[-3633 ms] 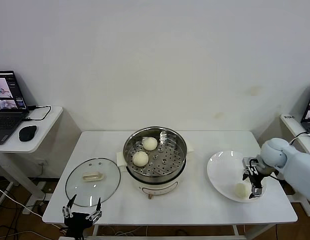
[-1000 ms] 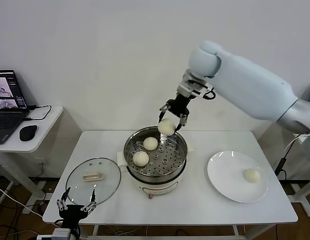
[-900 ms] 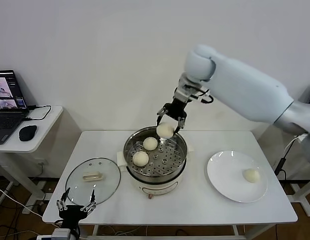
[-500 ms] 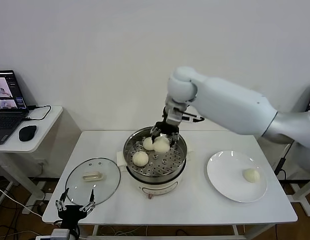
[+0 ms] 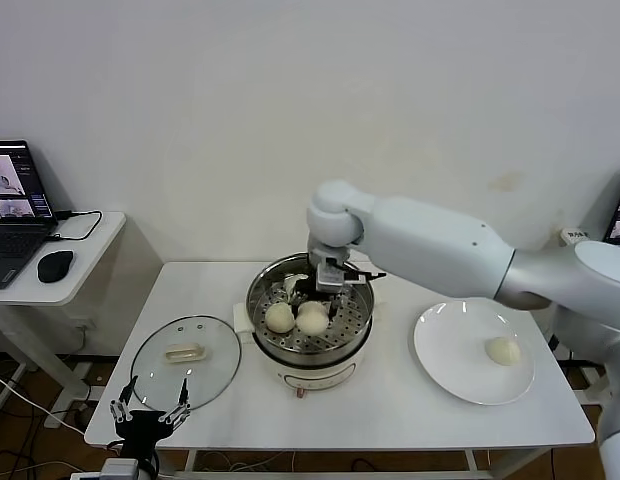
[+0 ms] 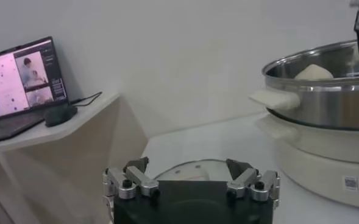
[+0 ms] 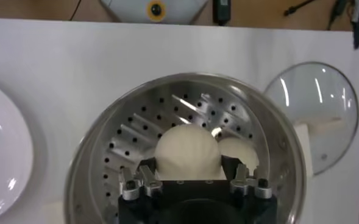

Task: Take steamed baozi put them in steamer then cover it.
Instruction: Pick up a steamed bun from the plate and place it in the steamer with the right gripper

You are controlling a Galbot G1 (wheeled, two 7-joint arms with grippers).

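Note:
The steamer point(image 5: 362, 312) stands mid-table on its white pot base. My right gripper point(image 5: 313, 304) reaches down inside it, shut on a cream baozi point(image 5: 312, 318); in the right wrist view that baozi point(image 7: 186, 151) sits between the fingers, low over the perforated floor. A second baozi point(image 5: 280, 317) lies right beside it, and a third is mostly hidden behind the gripper. One more baozi point(image 5: 503, 350) lies on the white plate point(image 5: 452, 372). The glass cover point(image 5: 186, 360) lies flat on the table left of the steamer. My left gripper point(image 5: 148, 415) hangs open by the table's front left edge.
A side table at the far left carries a laptop point(image 5: 15, 215) and a mouse point(image 5: 55, 265). My right arm stretches from the right side over the plate to the steamer. Bare white tabletop point(image 5: 390, 410) lies in front of the steamer.
My right gripper has come down from above the steamer's back rim into the basket, carrying the baozi toward the front. The left gripper has stayed put.

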